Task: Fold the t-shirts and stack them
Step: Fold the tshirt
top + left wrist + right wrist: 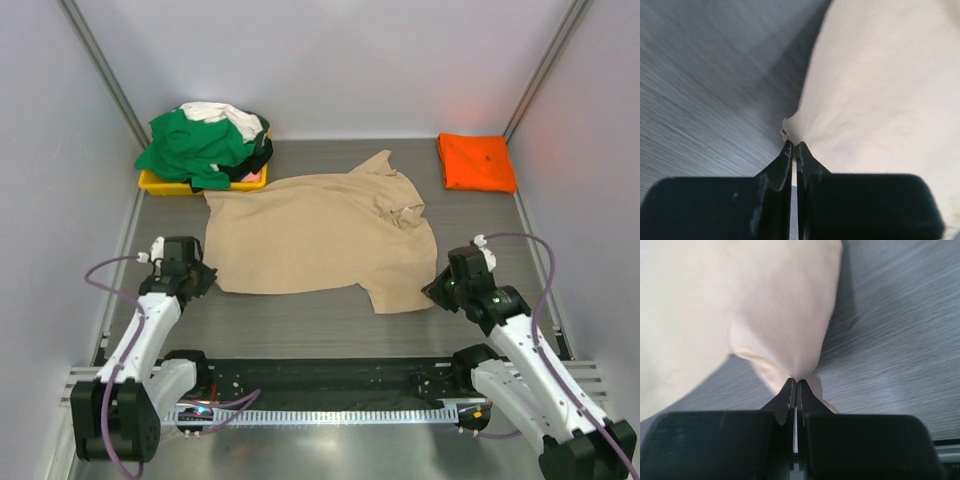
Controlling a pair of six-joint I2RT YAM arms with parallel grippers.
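Observation:
A tan-beige t-shirt [320, 232] lies spread on the grey table. My left gripper [208, 276] is shut on its near left corner; in the left wrist view [793, 143] the cloth [880, 85] bunches at the tips. My right gripper [432, 290] is shut on its near right corner; in the right wrist view [796, 380] the cloth [765, 305] is pinched and lifted. A folded bright orange t-shirt [476, 161] lies at the back right. Green [190, 148], white [222, 113] and black [256, 160] t-shirts are heaped at the back left.
The heap sits in a shallow yellow tray [160, 183] at the back left corner. White walls close in the table on three sides. A metal rail [330, 412] runs along the near edge between the arm bases.

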